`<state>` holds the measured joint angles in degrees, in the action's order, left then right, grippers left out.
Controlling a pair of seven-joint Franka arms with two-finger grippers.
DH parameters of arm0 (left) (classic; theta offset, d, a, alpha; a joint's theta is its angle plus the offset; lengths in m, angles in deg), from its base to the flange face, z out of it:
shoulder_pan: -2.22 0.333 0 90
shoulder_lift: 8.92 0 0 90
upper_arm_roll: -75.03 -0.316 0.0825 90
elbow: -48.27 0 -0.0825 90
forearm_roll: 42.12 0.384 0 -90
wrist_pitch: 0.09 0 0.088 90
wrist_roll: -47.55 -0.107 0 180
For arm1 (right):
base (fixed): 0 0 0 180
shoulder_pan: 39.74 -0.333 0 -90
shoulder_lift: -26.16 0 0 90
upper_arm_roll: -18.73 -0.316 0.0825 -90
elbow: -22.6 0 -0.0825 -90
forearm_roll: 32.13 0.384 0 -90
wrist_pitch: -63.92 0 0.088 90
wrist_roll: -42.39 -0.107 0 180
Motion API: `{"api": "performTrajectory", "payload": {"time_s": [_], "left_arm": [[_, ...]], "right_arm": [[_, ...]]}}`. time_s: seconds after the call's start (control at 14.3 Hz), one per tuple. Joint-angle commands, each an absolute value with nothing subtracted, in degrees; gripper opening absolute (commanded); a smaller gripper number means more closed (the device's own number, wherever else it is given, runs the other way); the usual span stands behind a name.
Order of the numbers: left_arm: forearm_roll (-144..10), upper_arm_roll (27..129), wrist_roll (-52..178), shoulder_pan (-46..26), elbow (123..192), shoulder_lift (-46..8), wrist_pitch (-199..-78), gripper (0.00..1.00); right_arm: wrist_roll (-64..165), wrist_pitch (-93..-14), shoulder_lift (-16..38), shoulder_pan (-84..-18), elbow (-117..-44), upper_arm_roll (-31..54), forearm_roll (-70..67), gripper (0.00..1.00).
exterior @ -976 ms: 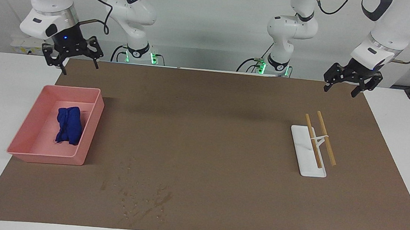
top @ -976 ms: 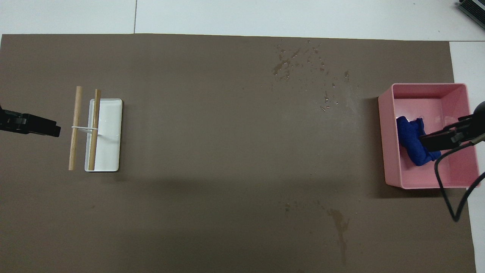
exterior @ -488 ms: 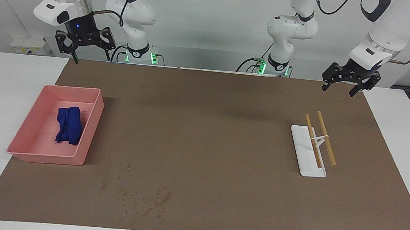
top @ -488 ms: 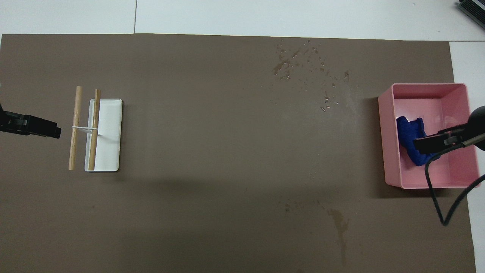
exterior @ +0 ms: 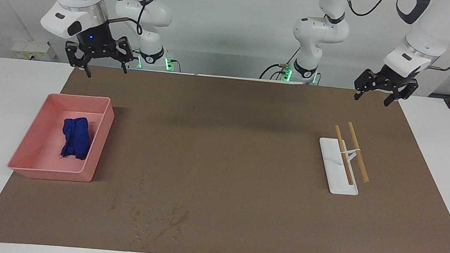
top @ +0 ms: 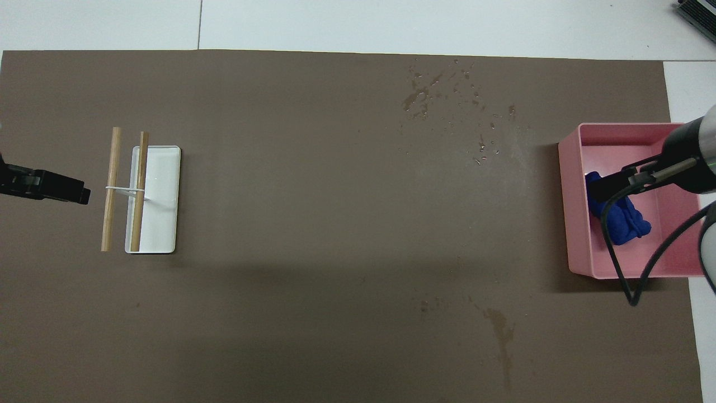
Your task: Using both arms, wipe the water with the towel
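Facing view: right gripper (exterior: 105, 66) hangs open, raised, fingers pointing down.

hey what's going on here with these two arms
Nothing is being handled yet. A blue towel lies bunched in a pink bin at the right arm's end of the table, and water drops sit on the brown mat, farther from the robots than the bin. The right gripper hangs open and empty above the mat's edge near the bin. The left gripper, also open, waits above the mat, near a white rack with two wooden rods.
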<state>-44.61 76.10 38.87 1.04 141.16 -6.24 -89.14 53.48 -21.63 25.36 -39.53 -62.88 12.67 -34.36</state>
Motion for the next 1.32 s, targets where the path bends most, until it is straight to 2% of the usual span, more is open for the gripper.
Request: {"api": "performTrajectory", "payload": {"time_s": [0.0, 0.35, 0.63, 1.05, 1.25], "left_arm": [[-44.23, 75.82, 39.55, 0.64, 142.32, -5.14, -88.68, 1.00], [-44.23, 75.82, 39.55, 0.64, 142.32, -5.14, -88.68, 1.00], [-44.23, 75.82, 39.55, 0.64, 142.32, -5.14, -88.68, 1.00], [-44.23, 75.73, 39.55, 0.64, 142.32, -5.14, -88.68, 1.00], [-44.23, 75.73, 39.55, 0.64, 142.32, -5.14, -88.68, 1.00]], "right_arm": [[52.58, -22.30, 27.21, -44.73, -66.52, 18.46, -34.32, 1.00], [53.02, -25.73, 27.92, -48.09, -68.55, 19.79, -34.76, 1.00], [51.10, -26.09, 25.55, -45.55, -64.43, 19.44, -34.24, 1.00], [46.19, -26.17, 25.37, -42.82, -64.59, 18.56, -31.86, 1.00], [42.56, -25.29, 25.37, -39.75, -64.42, 15.23, -31.95, 1.00]]}}
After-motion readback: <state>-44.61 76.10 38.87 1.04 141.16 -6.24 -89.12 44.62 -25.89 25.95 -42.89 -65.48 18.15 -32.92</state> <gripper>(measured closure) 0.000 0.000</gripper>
